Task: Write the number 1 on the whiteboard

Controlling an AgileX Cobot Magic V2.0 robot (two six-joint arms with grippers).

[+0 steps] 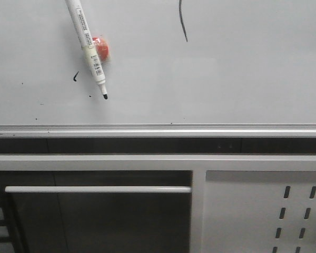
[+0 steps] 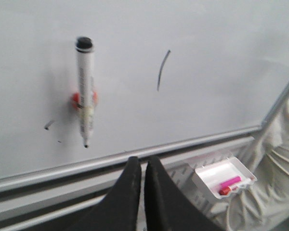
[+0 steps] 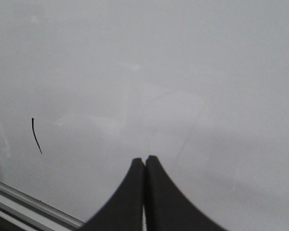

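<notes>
stroke drawn, marker parked, both arms standing off

the number 1 (image 1: 183,21) is sitting on the whiteboard (image 1: 242,74) toward twelve o'clock in the front view, its upper end cut off by the picture's edge. it is a thin black line with a slight bow, its long axis running near vertical, the lower end drifting toward five o'clock. in the left wrist view the whole stroke (image 2: 163,70) is showing, leaning the other way because of that camera's angle.

over at ten o'clock from the stroke's lower end, well apart from it, a white marker (image 1: 88,47) is clinging to the board against a red round holder (image 1: 101,48), probably a magnet clip, which would explain why it is staying up unheld. its uncapped black tip is pointing down toward five o'clock, just clear of a small black tick mark (image 1: 75,77).

the left end effector (image 2: 143,166) is hanging below the board's silver frame with its fingers slightly apart, holding nothing. the right end effector (image 3: 144,163) is closed and likewise empty, facing bare board with the stroke off to its side.

judging by this, the writing looks finished.
</notes>
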